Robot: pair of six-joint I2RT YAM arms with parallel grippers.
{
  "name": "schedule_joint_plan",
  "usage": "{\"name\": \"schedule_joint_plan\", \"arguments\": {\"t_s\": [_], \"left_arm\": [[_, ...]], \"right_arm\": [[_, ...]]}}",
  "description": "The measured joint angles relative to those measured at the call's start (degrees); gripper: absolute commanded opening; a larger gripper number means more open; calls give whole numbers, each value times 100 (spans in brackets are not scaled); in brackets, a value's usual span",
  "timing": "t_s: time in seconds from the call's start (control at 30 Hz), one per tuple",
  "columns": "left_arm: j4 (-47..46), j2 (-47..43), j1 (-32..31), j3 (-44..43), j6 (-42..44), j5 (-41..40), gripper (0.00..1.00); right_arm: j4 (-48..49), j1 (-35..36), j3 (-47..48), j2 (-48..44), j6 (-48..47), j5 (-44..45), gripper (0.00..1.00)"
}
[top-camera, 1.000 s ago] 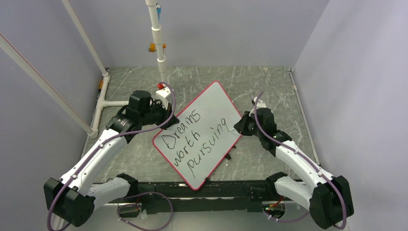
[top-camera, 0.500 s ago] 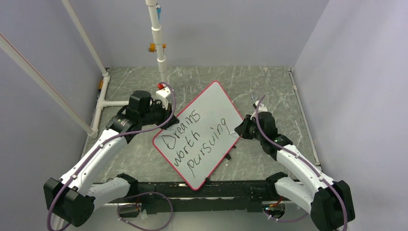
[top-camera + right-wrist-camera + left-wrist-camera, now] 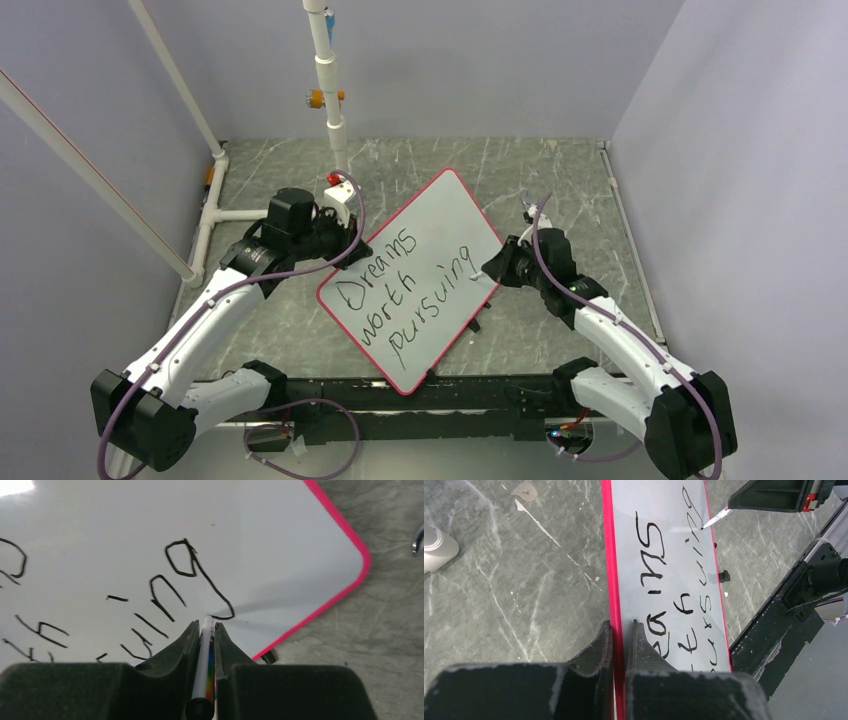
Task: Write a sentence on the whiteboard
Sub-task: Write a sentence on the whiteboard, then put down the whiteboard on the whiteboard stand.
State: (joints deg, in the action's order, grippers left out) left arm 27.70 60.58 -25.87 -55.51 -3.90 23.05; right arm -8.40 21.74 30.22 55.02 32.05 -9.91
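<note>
Only the right gripper (image 3: 492,268) has shifted, creeping a little inward over the right edge of the whiteboard (image 3: 435,220); the board itself and the left gripper (image 3: 620,626) sit as they were. The whiteboard is held up off the grey table (image 3: 560,190), turned corner-on, with one corner pointing away from the arms and the opposite one toward them. The sentence (image 3: 405,295), "Dreams worth pursuing", runs in three black lines across the board's near half and looks complete.

The right gripper's jaws are pinched on a slim marker (image 3: 205,655), whose tip rests at the tail of the last "g", close to the board's right edge. The left gripper's jaws are closed on the red rim at the board's left edge, with a finger on either side of it.

By its look the board is thin, stiff and light, and its glossy face would give little friction. It would probably shift under pen pressure unless pinned. The rim seems the best hold, since it keeps the fingers off ink that is likely to smear. The marker looks smooth and light, so it may twist in the pads if pressed hard.

No container shows anywhere around the board. A small black piece (image 3: 474,325) lies just off its near right edge, and what it is cannot be told
</note>
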Motion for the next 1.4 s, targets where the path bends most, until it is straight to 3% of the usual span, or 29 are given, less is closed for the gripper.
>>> {"name": "schedule_joint_plan", "arguments": {"t_s": [0.2,0.53,0.83,1.13,1.4], "left_arm": [[-35,0,-22,0,26,2,0],[-28,0,-33,0,24,-44,0],[74,-76,-48,2,7,-101,0],[295,-715,-74,293,-24,-304,0],[72,-824,-74,520,-184,-431,15]], "right_arm": [[-461,68,741,-46,72,-267,0],[-1241,74,2509,-1237,0,-111,0],[-1864,74,2437,-1574,-105,175,0],[-2015,74,2302,-1655,-166,219,0],[-2028,74,2146,-1727,-205,225,0]]}}
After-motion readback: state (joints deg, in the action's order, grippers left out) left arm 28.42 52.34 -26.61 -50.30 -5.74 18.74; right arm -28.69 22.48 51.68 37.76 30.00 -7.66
